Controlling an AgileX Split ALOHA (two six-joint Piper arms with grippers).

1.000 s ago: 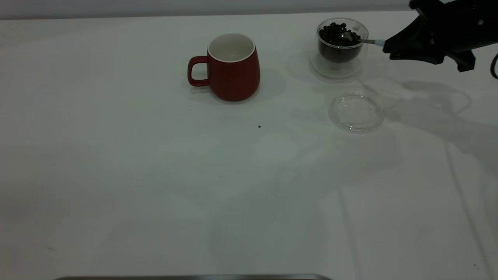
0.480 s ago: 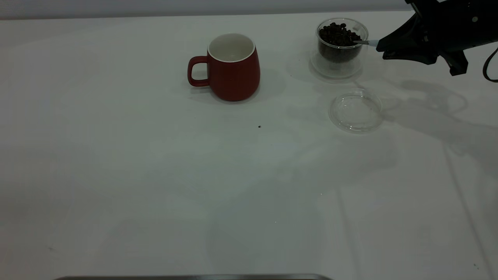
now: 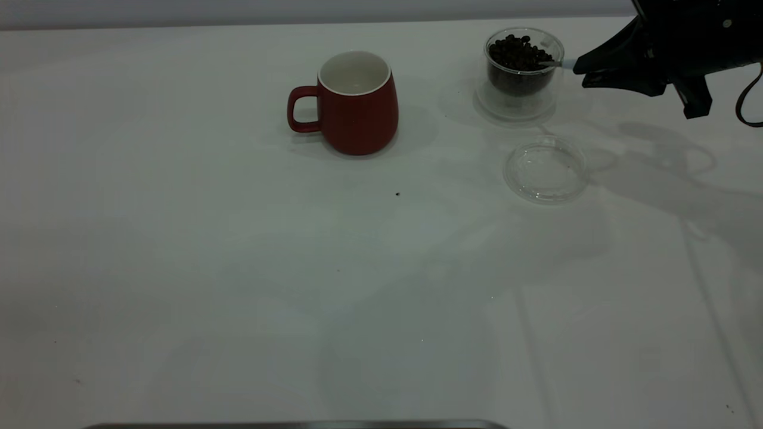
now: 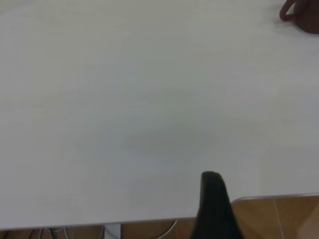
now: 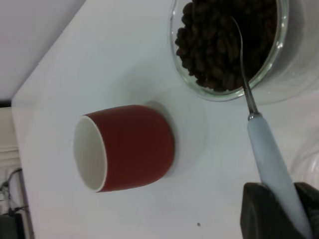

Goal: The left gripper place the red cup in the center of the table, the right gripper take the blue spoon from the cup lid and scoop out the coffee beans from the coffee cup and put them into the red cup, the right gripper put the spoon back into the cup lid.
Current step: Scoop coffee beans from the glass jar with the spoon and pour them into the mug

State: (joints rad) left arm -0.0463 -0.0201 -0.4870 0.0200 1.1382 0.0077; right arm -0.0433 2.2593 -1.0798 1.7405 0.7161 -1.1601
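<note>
At the far right of the desk [image 3: 238, 286], just beside the coffee cup [image 3: 520, 74], the right gripper [image 3: 581, 67] is held above the surface, its fingers [image 5: 264, 211] pinched on the pale handle of the blue spoon [image 5: 259, 134]. In the exterior view only a short stub of the handle and stem is seen reaching over the glass rim; in the right wrist view the whole stem is shown, running from the gripper across the rim, with the metal bowl sunk among the coffee beans [image 5: 214, 45]. The beans are heaped nearly to the rim of the clear cup. The cup lid [image 3: 546, 170] is seen whole only in the exterior view, lying flat on the desk near the coffee cup, on the camera's side of it, with nothing in it. The red cup [image 3: 356, 102] stands upright well apart from the coffee cup, to its left in the exterior view, handle turned away from the glass; its white inside is shown in both the exterior and right wrist views, with no beans visible in it. In the left wrist view, a dark part of the left gripper [image 4: 214, 206] is seen over the desk's edge, far from the red cup, of which only a sliver is caught at a corner; whether that gripper is spread or closed cannot be told.
</note>
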